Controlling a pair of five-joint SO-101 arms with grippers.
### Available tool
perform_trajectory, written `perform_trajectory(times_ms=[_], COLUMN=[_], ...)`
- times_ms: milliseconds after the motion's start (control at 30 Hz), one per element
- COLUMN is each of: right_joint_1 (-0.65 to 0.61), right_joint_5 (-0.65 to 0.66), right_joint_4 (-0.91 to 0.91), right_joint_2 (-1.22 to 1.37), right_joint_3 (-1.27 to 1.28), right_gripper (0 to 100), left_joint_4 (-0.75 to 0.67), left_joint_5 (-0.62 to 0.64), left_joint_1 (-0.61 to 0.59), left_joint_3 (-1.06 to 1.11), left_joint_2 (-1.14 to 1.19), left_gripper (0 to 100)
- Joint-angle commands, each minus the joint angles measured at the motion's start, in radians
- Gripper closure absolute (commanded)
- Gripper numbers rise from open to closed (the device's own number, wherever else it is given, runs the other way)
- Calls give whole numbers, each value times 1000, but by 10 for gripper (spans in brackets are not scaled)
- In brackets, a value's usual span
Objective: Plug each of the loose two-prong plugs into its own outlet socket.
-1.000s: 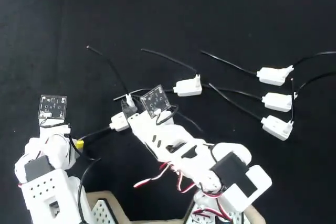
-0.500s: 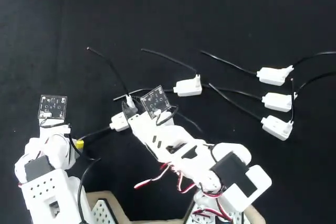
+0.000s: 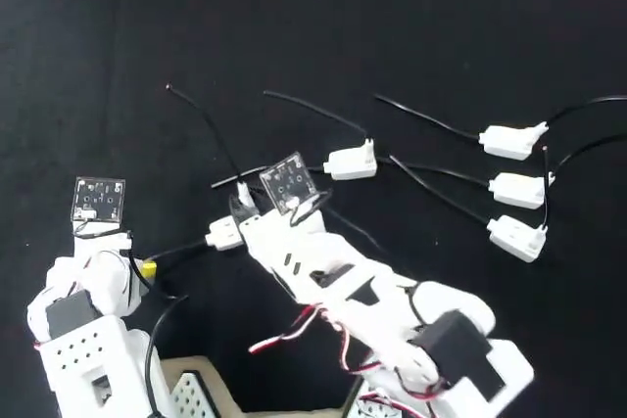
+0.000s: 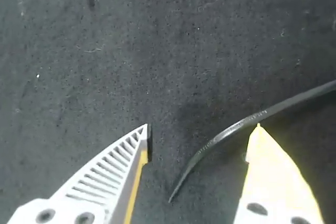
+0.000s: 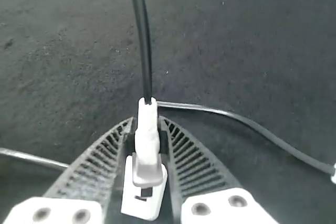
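The right gripper (image 5: pixel 146 123) is clenched on a white plug (image 5: pixel 146 132). The plug's black cable (image 5: pixel 140 35) runs straight out past the fingertips. Its prongs are hidden between the fingers, and the pale piece down at the finger bases is cut off, so I cannot tell what it is. From above, the arm's own wrist covers most of the grip.

A white connector block (image 3: pixel 223 234) lies just beside this gripper, on the side toward the left arm (image 3: pixel 83 310). I cannot tell whether the two touch.

The left gripper (image 4: pixel 202 128) is released, its fingers spread over the black table (image 3: pixel 392 36). A loose cable end (image 4: pixel 220 137) lies between them, close to one finger, and contact there is unclear.

Ahead of the right fingertips the cloth is crossed only by thin cables, with the table's far edge well beyond. Another white connector (image 3: pixel 351 162) sits ahead and off to the outer side. Three more (image 3: pixel 519 189) lie well apart, near the side edge.

Compared with half a second ago, the right arm's base end has swung lower and outward. The plug, the block and the cable's far tip have each shifted slightly. The left arm has kept still.
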Motion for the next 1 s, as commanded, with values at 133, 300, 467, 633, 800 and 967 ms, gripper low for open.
perform_trajectory(times_ms=[133,300,467,633,800,967], right_joint_1=[-46,-46,-23,51,77,77], right_joint_5=[37,37,117,140,216,216], right_joint_4=[-54,-51,-51,-49,-52,-58], right_joint_2=[-50,-50,-51,-48,-48,-58], right_joint_3=[70,67,68,58,45,45], right_gripper=[986,986,986,986,986,986], left_joint_4=[-8,-8,-6,-6,-6,-6], left_joint_5=[-12,-12,-12,-12,-12,-12], left_joint_1=[13,13,13,13,13,13], left_joint_3=[-5,-5,-5,-5,-5,-5], left_joint_2=[-9,-9,-9,-9,-9,-9], left_gripper=[700,700,700,700,700,700])
